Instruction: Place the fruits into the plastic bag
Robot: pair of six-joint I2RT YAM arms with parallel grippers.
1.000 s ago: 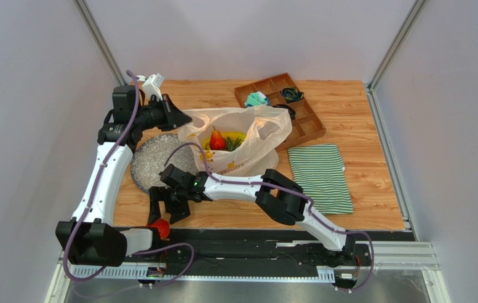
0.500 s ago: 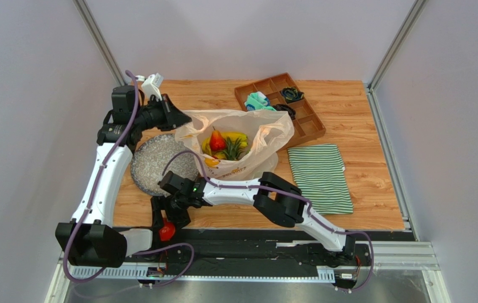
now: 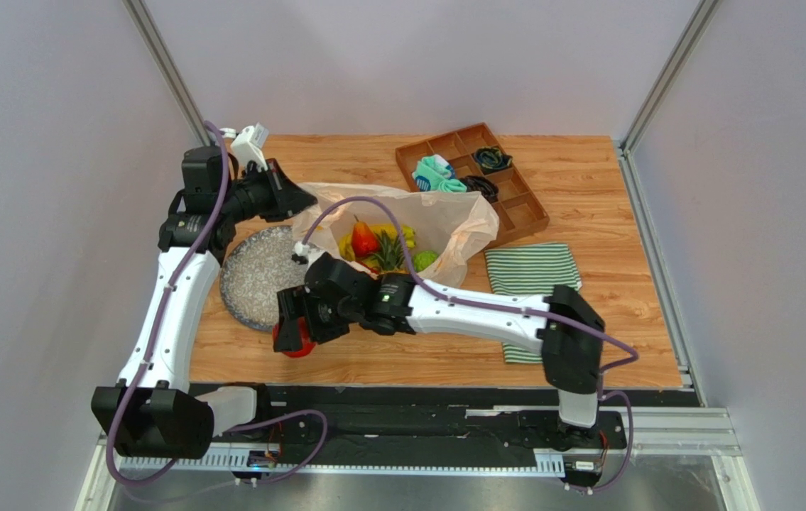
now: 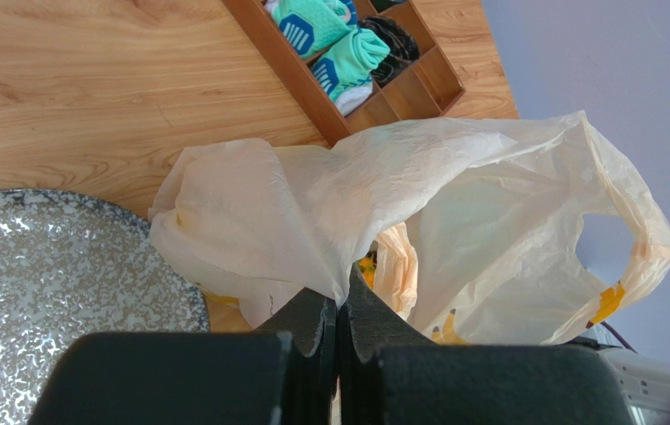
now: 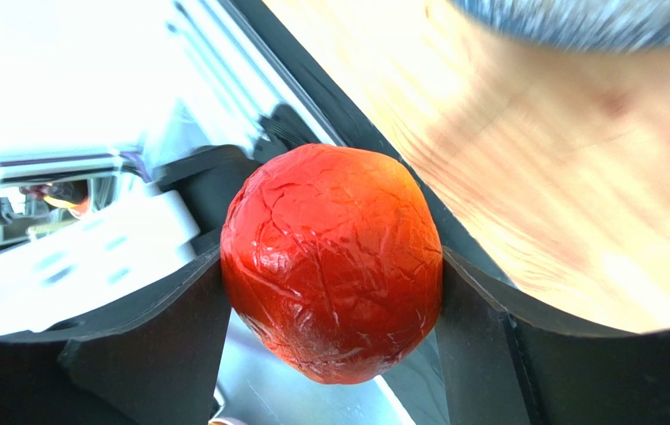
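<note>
The cream plastic bag (image 3: 450, 218) lies open at mid-table; it also shows in the left wrist view (image 4: 453, 186). Inside it I see a red fruit (image 3: 364, 240), the pineapple (image 3: 386, 256), yellow fruit (image 3: 388, 230) and a green one (image 3: 425, 259). My left gripper (image 3: 292, 196) is shut on the bag's left rim, the film pinched between its fingers (image 4: 312, 328). My right gripper (image 3: 295, 341) is shut on a red round fruit (image 5: 334, 261), held above the table's front edge, in front of the bag.
A speckled grey plate (image 3: 258, 279) sits left of the bag. A wooden compartment tray (image 3: 519, 208) with teal and black cloth bundles stands at the back right. A green-and-white striped cloth (image 3: 530, 272) lies right of the bag, partly under my right arm.
My right gripper closed on the red fruit near the front edge and lifted it up and back toward the bag; its arm swung right. The bag mouth widened.
</note>
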